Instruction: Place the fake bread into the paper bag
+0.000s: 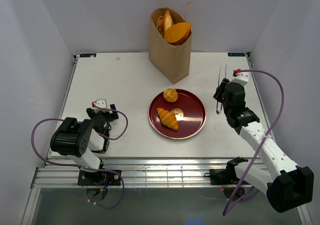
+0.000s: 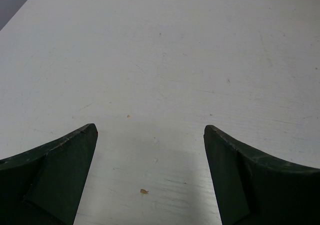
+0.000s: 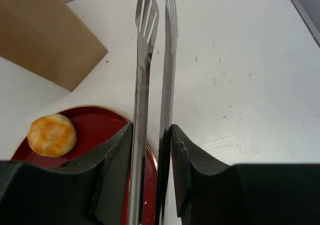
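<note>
- Judging by the layout, the step in hand is fetching the next piece. Some bread [image 1: 177,32] already stands in the paper bag [image 1: 170,55] at the far side of the desk [image 1: 125,85].
- A round bun [image 1: 170,94] and a croissant [image 1: 168,118] lie on the red plate [image 1: 192,120].
- The right tool [image 3: 152,135] is clenched on metal tongs [image 3: 145,45], whose blades are nearly together and carry nothing.
- The bun sits to the left of the tongs, apart from them.
- The next move likely calls for swinging left, easing the squeeze and straddling the bun.
- The left tool [image 2: 150,135] is released, low over bare desk.
</note>
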